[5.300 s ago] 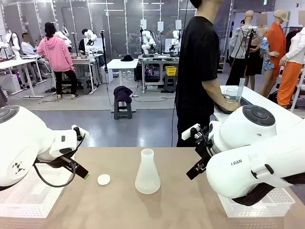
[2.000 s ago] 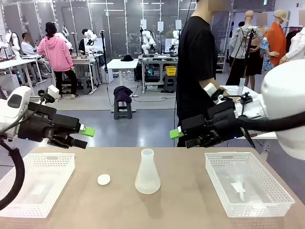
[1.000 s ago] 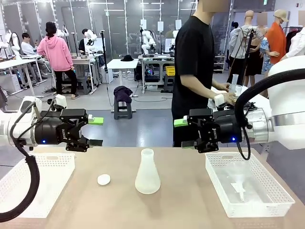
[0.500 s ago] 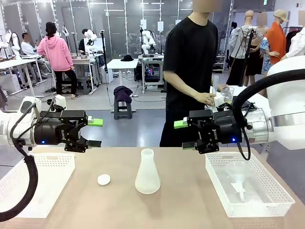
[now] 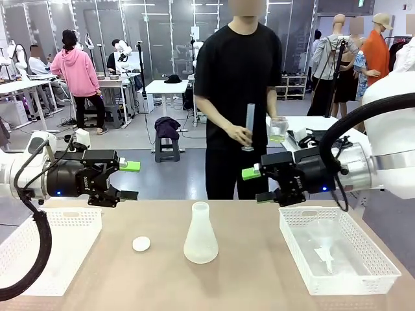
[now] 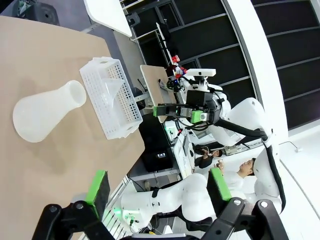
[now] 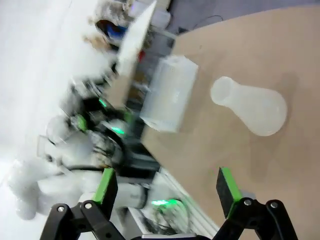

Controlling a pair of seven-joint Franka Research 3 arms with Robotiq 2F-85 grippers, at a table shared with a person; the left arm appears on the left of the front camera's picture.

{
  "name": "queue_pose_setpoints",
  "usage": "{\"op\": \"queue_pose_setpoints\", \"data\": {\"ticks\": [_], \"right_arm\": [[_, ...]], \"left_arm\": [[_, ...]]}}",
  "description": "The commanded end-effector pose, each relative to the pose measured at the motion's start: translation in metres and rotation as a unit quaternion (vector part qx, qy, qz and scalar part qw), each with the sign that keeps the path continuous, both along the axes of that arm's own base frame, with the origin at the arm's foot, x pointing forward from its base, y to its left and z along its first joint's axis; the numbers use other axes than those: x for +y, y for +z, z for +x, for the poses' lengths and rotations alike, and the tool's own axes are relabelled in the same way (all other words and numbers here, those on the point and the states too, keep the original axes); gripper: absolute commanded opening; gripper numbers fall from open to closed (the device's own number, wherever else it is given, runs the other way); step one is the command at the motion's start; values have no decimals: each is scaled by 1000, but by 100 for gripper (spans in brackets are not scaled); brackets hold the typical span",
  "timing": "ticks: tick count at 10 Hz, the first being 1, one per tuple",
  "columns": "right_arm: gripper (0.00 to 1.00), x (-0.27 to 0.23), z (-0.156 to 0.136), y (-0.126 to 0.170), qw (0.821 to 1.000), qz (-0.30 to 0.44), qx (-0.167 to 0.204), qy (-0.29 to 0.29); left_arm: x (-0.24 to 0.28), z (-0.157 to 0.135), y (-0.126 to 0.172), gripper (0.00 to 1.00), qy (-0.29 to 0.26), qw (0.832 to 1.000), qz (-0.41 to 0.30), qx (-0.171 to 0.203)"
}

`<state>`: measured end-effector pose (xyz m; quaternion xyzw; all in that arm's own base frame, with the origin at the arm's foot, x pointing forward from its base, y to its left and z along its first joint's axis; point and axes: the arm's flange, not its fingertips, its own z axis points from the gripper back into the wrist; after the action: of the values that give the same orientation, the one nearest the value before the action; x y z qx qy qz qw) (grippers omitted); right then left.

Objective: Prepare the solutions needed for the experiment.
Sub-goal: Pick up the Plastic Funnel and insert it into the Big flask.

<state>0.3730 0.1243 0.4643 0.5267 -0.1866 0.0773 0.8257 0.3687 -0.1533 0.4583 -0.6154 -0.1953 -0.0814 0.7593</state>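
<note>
Jaws released on both: left gripper and right gripper hover spread and empty on either side of the conical flask, above the worktop. Solutions: shallow yellow-green layer in a small beaker that the person carries at the far side, well apart from the flask. The person's hand holds a clear tube. Cap lies near the flask, whose mouth is uncovered.

Step looks like waiting for the liquid to arrive. To do it well, leave the flask mouth unobstructed. If the beaker is handed over, grasp its wall upright so the thin layer doesn't slop.

Versus half a second earlier:
- Person has turned to face the worktop, with beaker and tube now in front of the torso.
- Right gripper sits slightly further right.
- Left gripper, flask and cap unchanged.
</note>
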Motion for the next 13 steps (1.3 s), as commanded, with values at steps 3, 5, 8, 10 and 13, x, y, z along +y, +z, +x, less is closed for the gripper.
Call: {"op": "queue_pose_setpoints", "data": {"ticks": [3, 5, 8, 10, 13], "right_arm": [[100, -52, 35, 30, 939, -296, -167, 59], [100, -83, 59, 46, 901, -394, -169, 73], [100, -107, 82, 57, 846, -476, -194, 143], [100, -109, 88, 59, 848, -472, -195, 142], [100, -111, 79, 56, 847, -481, -185, 134]], "left_arm": [[-3, -2, 0, 100, 2, 1000, -14, 7], [-3, -2, 0, 100, 2, 1000, -14, 7], [-3, -2, 0, 100, 2, 1000, -14, 7], [-3, -2, 0, 100, 2, 1000, -14, 7], [-3, -2, 0, 100, 2, 1000, -14, 7]]}}
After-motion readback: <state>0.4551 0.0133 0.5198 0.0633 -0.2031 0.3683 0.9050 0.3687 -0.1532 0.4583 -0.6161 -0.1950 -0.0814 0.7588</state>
